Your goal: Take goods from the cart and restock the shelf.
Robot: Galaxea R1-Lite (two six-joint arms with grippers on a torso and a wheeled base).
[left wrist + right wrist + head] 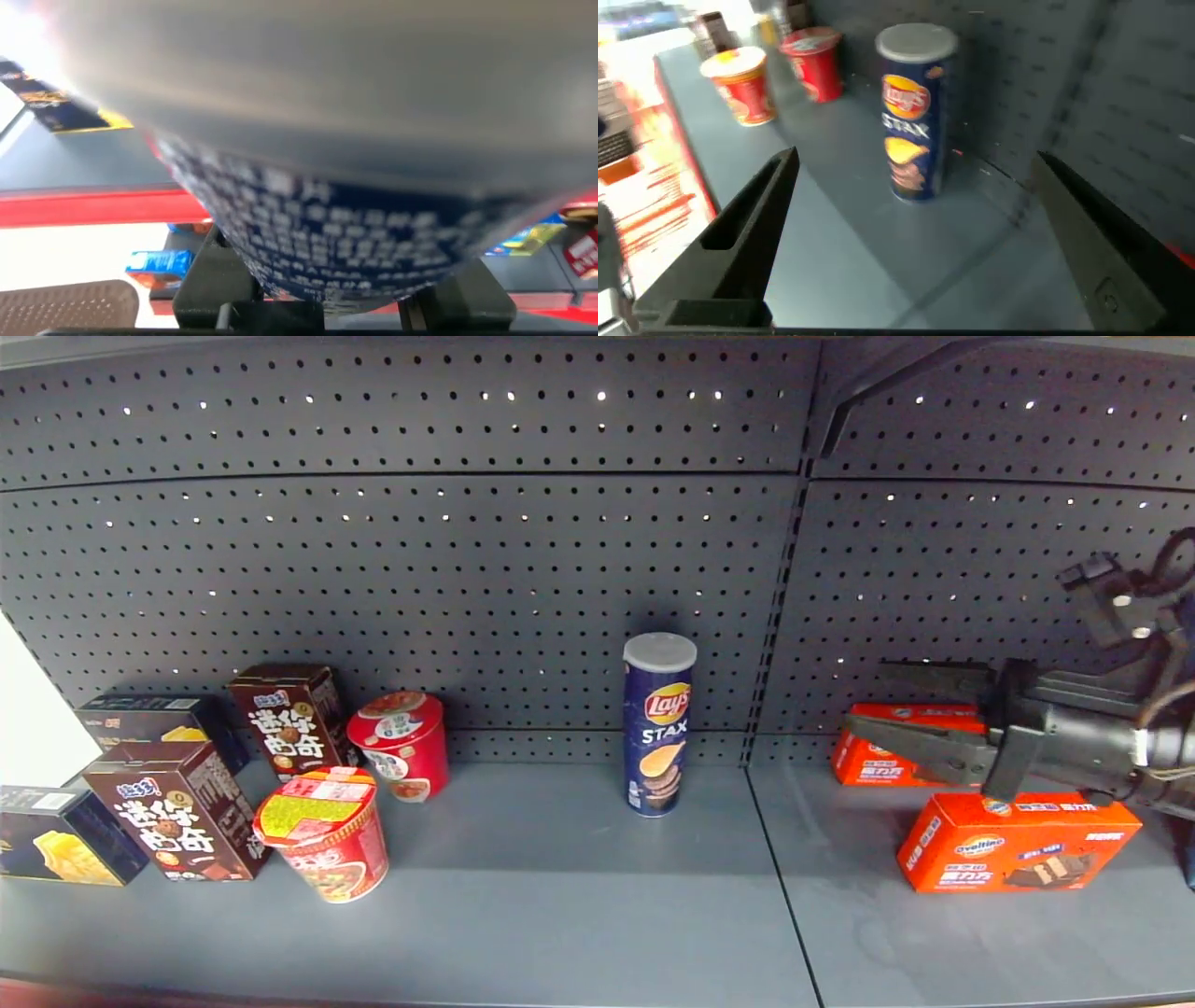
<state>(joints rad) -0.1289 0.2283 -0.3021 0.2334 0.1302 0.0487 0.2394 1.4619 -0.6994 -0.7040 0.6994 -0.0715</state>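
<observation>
Dark-blue pack [355, 233] with white print sits right against the left wrist camera, apparently pinched in the left hand [341, 297]. It's blurred, so I can't tell what the item is. Behind that hand there's a red rail [84, 207] and more goods, too smeared to name.

Right hand [868, 698] hangs over the shelf [560, 915] with fingers spread wide and nothing between them.
- Directly under the right hand: front orange box [1018, 845], lying flat.
- Just behind its fingertips: rear orange box [864, 761], against the pegboard back [467, 569].
- Ahead of the fingertips, well apart: chip can [659, 723], upright, lid on, standing alone near the pegboard back.
- Beyond the can: two cup noodles [327, 835], both upright.
- Farthest from the hand: brown boxes [177, 821] and dark boxes [61, 845].

Progress, my read: partly done.
- Chip can, orange boxes, cups and cartons are already on the shelf.
- Bare deck runs both sides of the can and along the front edge, so there's room for more.
- The dark-blue pack is not yet on the shelf and is likely next to go in.
- How much stock is left to move can't be judged.
</observation>
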